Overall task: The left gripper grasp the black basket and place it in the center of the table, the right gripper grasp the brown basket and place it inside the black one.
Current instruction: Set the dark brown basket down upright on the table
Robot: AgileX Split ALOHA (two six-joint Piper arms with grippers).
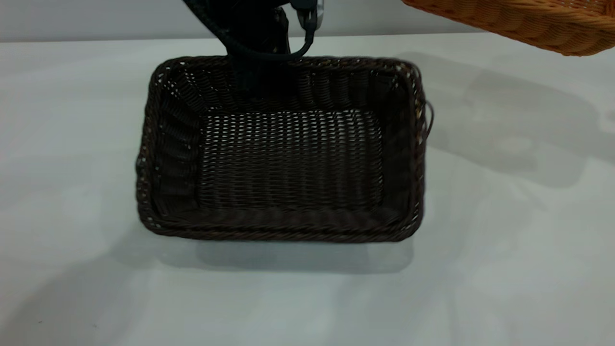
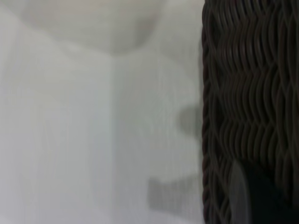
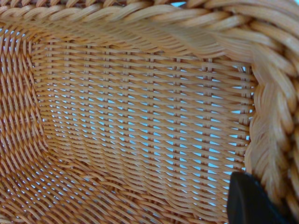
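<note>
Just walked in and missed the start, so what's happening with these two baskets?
The black basket sits mid-table, with the left arm's tool at its far rim. The brown basket is up in the air at the exterior view's upper right, carried by the right arm's tool, which grips its rim. It is not yet inside the black one.

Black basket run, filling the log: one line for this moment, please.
black basket: on table, centre | left gripper: at its far rim | brown basket: raised, right, not nested

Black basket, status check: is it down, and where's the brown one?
Black basket down mid-table, left hand at its far rim. Brown basket aloft at far right, carried by right hand. Nothing inside black basket.
</note>
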